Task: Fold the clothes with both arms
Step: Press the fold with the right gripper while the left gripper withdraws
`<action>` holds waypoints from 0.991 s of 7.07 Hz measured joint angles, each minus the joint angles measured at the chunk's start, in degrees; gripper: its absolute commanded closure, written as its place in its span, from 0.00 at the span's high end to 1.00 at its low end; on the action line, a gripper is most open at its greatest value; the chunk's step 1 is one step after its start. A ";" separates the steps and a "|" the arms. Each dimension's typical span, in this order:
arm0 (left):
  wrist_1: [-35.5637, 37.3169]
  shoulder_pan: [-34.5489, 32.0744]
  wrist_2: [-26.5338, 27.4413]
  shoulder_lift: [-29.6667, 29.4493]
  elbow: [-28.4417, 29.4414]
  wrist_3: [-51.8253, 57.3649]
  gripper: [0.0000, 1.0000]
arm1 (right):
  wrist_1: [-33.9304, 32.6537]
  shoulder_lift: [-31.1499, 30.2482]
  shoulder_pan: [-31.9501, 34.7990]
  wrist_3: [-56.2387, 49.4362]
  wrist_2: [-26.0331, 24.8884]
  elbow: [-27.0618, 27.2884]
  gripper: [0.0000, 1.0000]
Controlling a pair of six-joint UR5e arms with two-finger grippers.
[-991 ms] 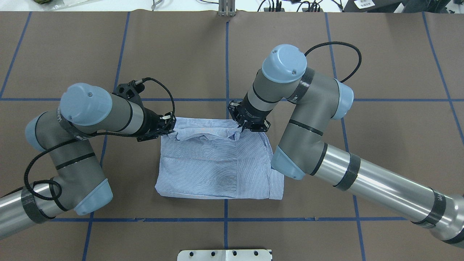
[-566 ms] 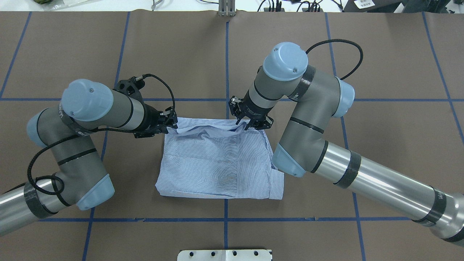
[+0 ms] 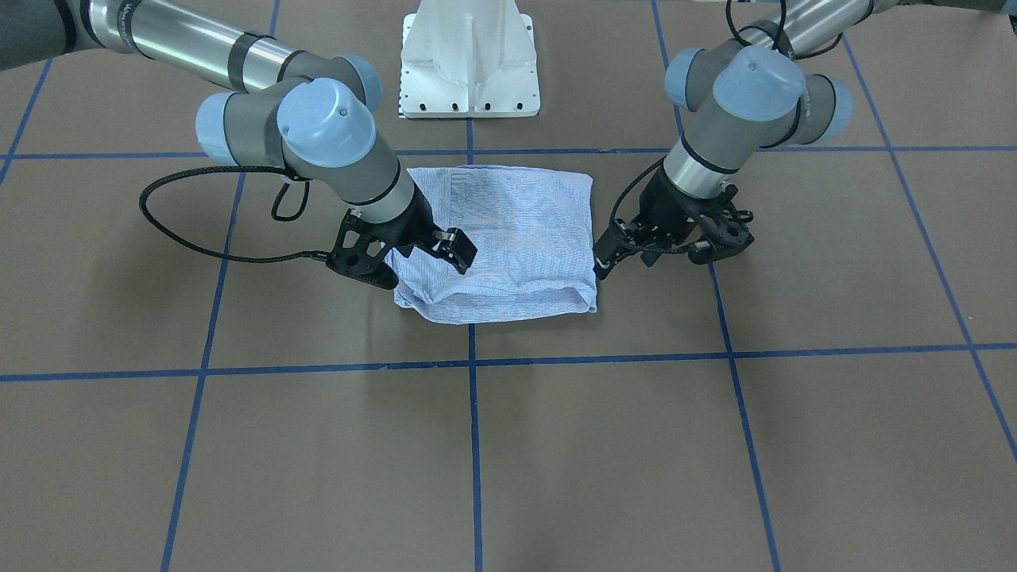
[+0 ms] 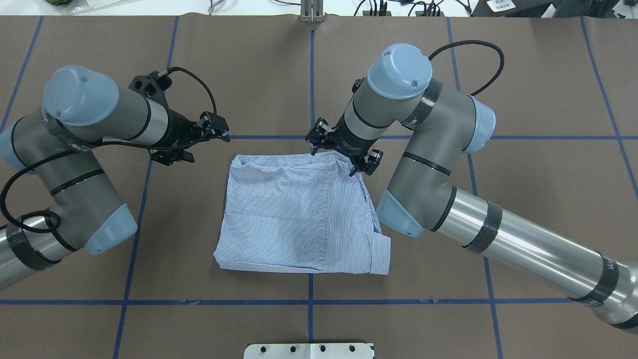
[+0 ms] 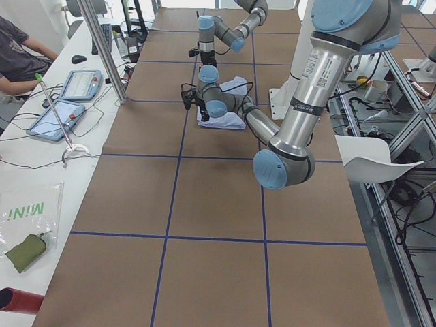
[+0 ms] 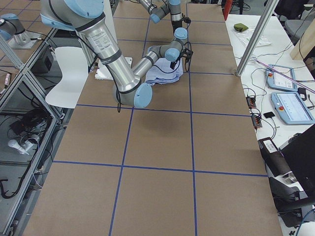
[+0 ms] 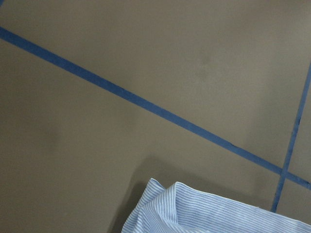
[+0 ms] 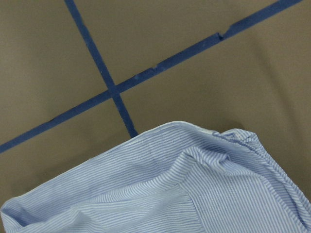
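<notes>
The light blue striped shirt (image 4: 299,214) (image 3: 508,230) lies folded into a rough rectangle at the middle of the brown table. My left gripper (image 4: 219,128) (image 3: 604,258) hangs open off the shirt's far left corner, apart from the cloth. Its wrist view shows only that shirt corner (image 7: 194,208) and bare table. My right gripper (image 4: 344,154) (image 3: 413,258) hovers open over the far right corner, with cloth lying loose under it. The right wrist view shows the shirt's far edge (image 8: 194,184) resting on the table, with no fingers in view.
Blue tape lines (image 4: 311,89) cross the brown table cover. The white pedestal base (image 3: 469,56) stands at the robot's side. Side tables hold tablets (image 5: 68,88) (image 6: 290,105), and a seated person (image 5: 20,54) is beside one.
Both grippers have let go of the shirt's far edge, which has dropped flat. The left gripper has pulled back to the left and farther away; the right has risen slightly.
</notes>
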 measured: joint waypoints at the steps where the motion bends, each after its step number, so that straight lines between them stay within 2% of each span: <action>1: 0.88 -0.89 -0.27 0.96 -0.54 2.49 1.00 | -0.07 0.01 -1.98 -2.39 -2.04 0.21 1.00; 4: 1.48 -2.19 -0.62 2.37 -1.18 4.51 1.00 | -0.41 1.36 -7.23 -15.12 -10.03 -2.64 1.00; 7: 1.50 -2.22 -0.64 2.49 -1.27 4.48 1.00 | -0.25 4.53 -5.89 -27.20 -16.26 -10.06 1.00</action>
